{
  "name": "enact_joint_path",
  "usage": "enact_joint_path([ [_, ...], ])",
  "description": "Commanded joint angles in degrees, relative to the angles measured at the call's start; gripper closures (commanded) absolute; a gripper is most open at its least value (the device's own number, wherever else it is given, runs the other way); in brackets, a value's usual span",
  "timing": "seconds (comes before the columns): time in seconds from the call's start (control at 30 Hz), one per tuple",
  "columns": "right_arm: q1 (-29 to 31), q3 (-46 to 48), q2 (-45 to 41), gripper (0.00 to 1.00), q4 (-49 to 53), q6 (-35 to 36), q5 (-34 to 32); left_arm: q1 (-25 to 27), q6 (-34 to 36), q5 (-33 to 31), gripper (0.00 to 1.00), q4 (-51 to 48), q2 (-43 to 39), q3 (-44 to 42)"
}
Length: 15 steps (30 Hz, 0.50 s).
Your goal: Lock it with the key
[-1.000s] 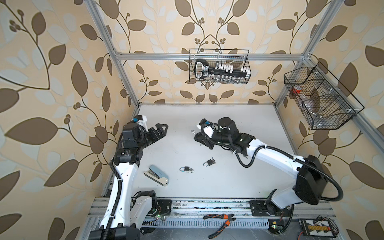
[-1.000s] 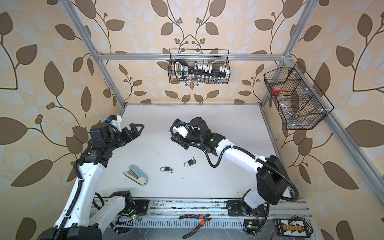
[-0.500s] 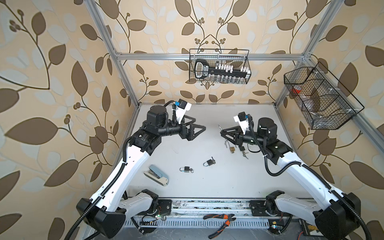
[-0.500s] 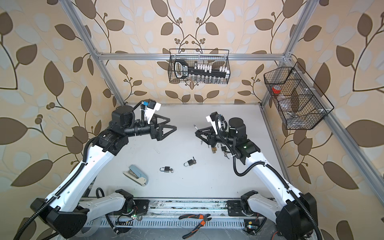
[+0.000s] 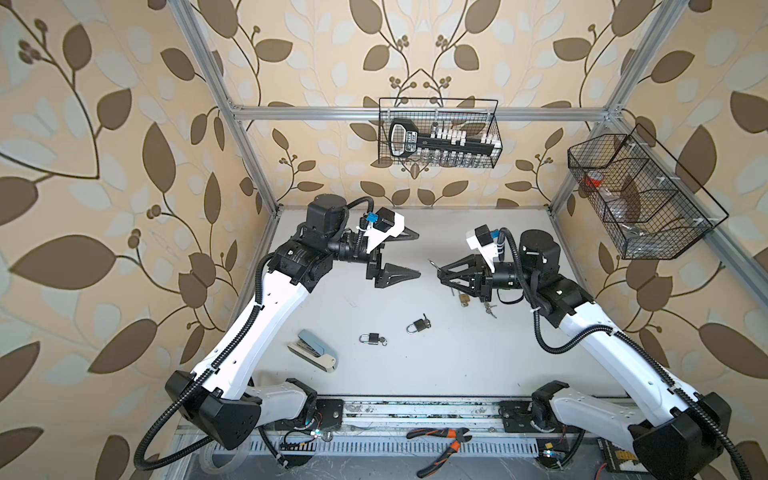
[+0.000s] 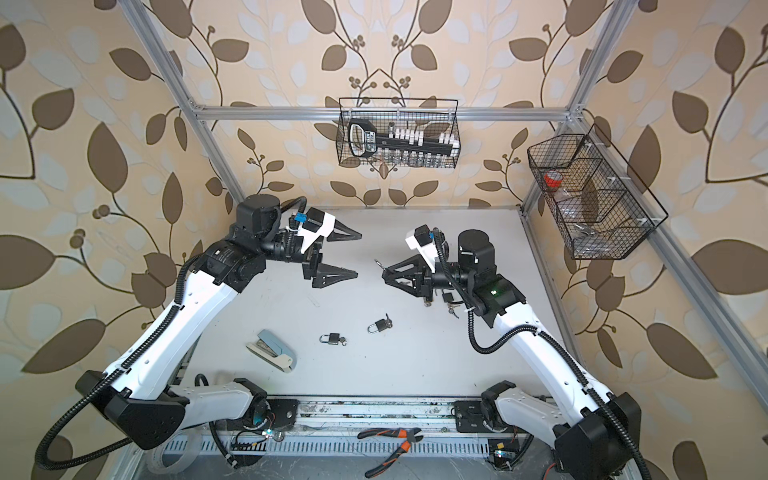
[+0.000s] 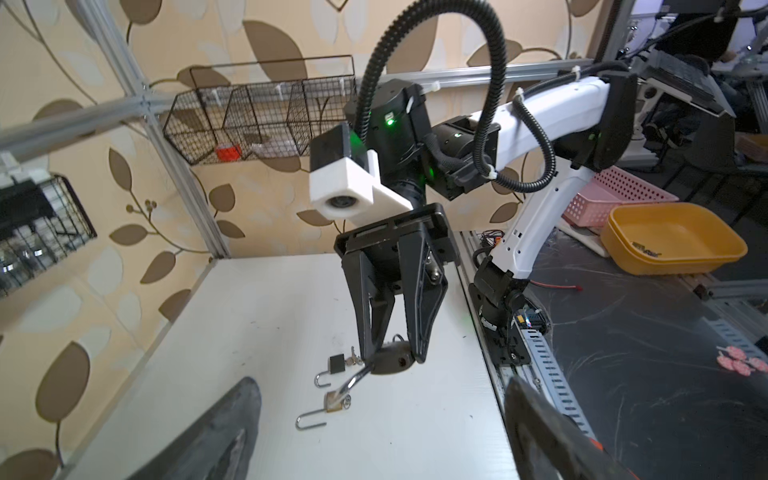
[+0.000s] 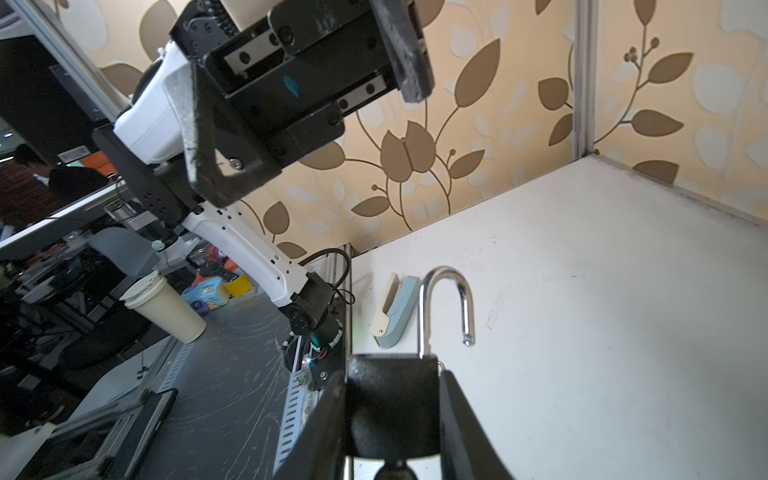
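My right gripper (image 5: 442,272) (image 6: 386,274) (image 8: 392,415) hangs above the middle of the table, shut on a black padlock (image 8: 392,399) (image 7: 390,359). The padlock's silver shackle (image 8: 444,299) (image 5: 432,262) stands open and points at the left gripper. Under the lock's body a dark rounded piece (image 8: 390,471) shows between the fingers; I cannot tell whether it is the key. My left gripper (image 5: 415,255) (image 6: 355,255) (image 7: 382,415) faces the padlock from a short way off, open and empty.
On the white table (image 5: 498,353) lie three black padlocks (image 5: 370,337) (image 5: 417,325), a brass padlock (image 5: 464,299) with loose keys (image 5: 489,308), and a blue-grey stapler (image 5: 313,355). Wire baskets hang on the back wall (image 5: 438,133) and the right wall (image 5: 640,195).
Both arms have swung in over the middle of the table and now face each other. The right gripper rose a little, carrying the padlock.
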State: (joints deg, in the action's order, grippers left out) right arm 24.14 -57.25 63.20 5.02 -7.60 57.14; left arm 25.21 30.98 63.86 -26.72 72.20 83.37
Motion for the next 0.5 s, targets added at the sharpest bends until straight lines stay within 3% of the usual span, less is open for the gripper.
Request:
enact_joint_path([
  [0.0,1.95,-3.42,0.82,1.00,2.12,3.74,2.80,1.35,10.12,5.21,0.16,-4.51,1.20,2.30],
  [0.23,2.58,-4.86,1.96,1.00,2.20,4.43,2.65,3.43,13.70,3.12,0.29,-8.59,4.81,3.60],
  [0.47,2.55,-4.75,1.97,1.00,2.17,5.04,1.90,3.52,14.92,2.62,0.52,-10.02,6.53,3.29],
])
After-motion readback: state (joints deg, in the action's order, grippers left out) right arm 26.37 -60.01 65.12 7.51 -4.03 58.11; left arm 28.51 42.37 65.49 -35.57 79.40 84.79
